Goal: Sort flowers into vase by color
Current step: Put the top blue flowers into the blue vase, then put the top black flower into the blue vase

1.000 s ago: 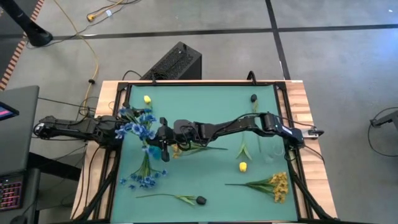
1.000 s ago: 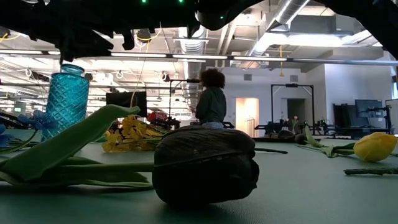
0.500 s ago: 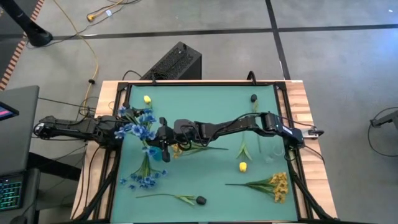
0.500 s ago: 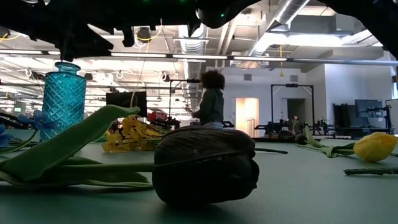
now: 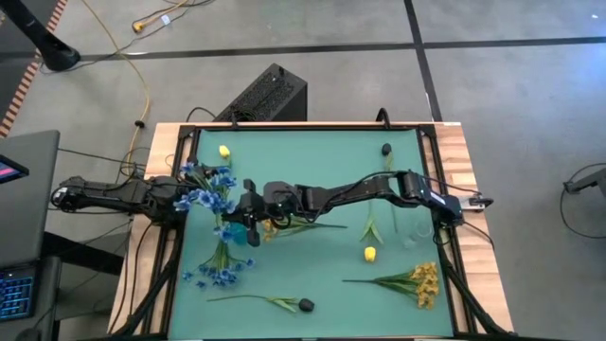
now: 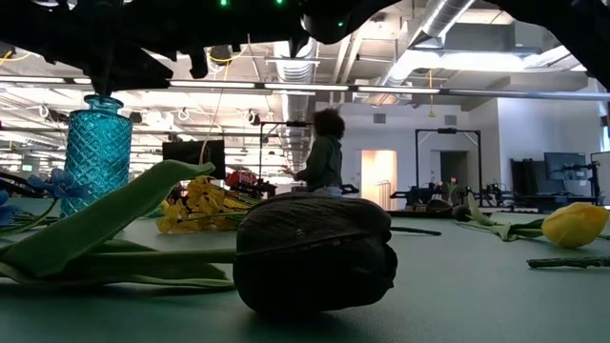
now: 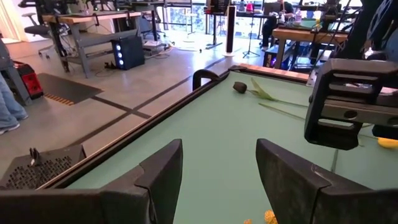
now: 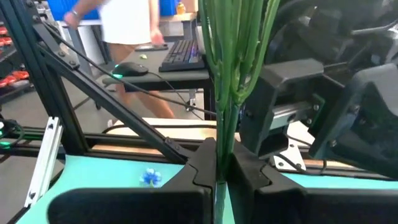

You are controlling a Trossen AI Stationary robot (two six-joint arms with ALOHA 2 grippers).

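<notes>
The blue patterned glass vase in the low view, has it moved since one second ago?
Yes. The blue patterned glass vase has shifted slightly left and lower, away from the dark flower bud lying in the foreground.

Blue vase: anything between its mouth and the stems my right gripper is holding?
Nothing visible does. The right gripper is shut on the green stems, and in the low view the blue vase stands right under the arms, rim showing. The open left gripper sits close by.

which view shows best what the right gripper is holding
The right wrist view: the right gripper is shut on the green stems, which rise between its fingers. The high view shows only that gripper beside the blue flowers. The low and left wrist views do not show the grip.
</notes>
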